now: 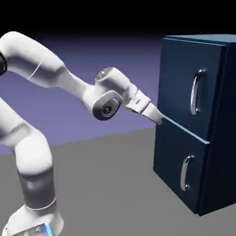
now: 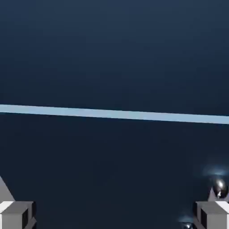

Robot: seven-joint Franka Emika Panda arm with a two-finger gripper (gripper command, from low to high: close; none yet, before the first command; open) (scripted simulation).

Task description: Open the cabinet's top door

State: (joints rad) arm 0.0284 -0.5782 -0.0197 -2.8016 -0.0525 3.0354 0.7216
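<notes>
Gripper (image 2: pixel 114 215) hangs open, fingers wide apart, near the cabinet (image 1: pixel 184 124)'s front around the pale seam (image 1: pixel 184 129). Top door (image 1: pixel 182 83) sits above that seam, closed, its silver handle (image 1: pixel 194 93) toward the exterior view's right, well apart from the gripper.

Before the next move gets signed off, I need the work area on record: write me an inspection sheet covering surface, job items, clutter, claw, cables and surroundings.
Surface: plain grey floor under the cabinet.
Job items: top door looks closed, its curved silver handle untouched; lower door also looks closed, with its own silver handle.
Clutter: nothing seen.
Claw: open, holding nothing; near the light strip between the doors, contact unclear.
Cables: nothing seen.
Surroundings: blue-violet backdrop, black above; white arm on the exterior view's left.
</notes>
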